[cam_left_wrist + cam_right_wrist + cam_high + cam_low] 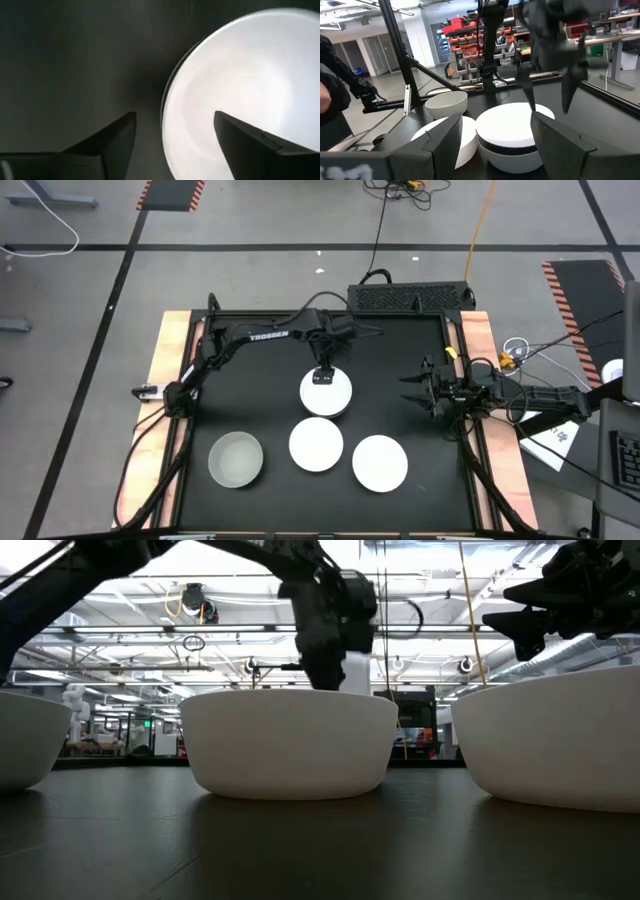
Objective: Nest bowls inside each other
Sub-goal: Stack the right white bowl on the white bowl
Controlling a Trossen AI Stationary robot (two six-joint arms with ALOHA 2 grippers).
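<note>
1. Left gripper [323, 373] hangs over the far rim of the white bowl stack [326, 393] at mid-table; we see its fingers [107, 145] spread apart in its wrist view, one over the bowl's white inside and one over the dark mat – grasping nothing
2. We make out at least two bowls nested in that stack (the right wrist view shows a white one sitting in another [512, 134])
3. Right gripper [417, 392] waits above the table's right side, well apart from the bowls, its fingers parted and empty
4. Along the near edge we count three single bowls – a pale grey bowl [236, 458] on the left, a white bowl [316, 444] just below the stack, and another white bowl [380, 462] to the right
</note>
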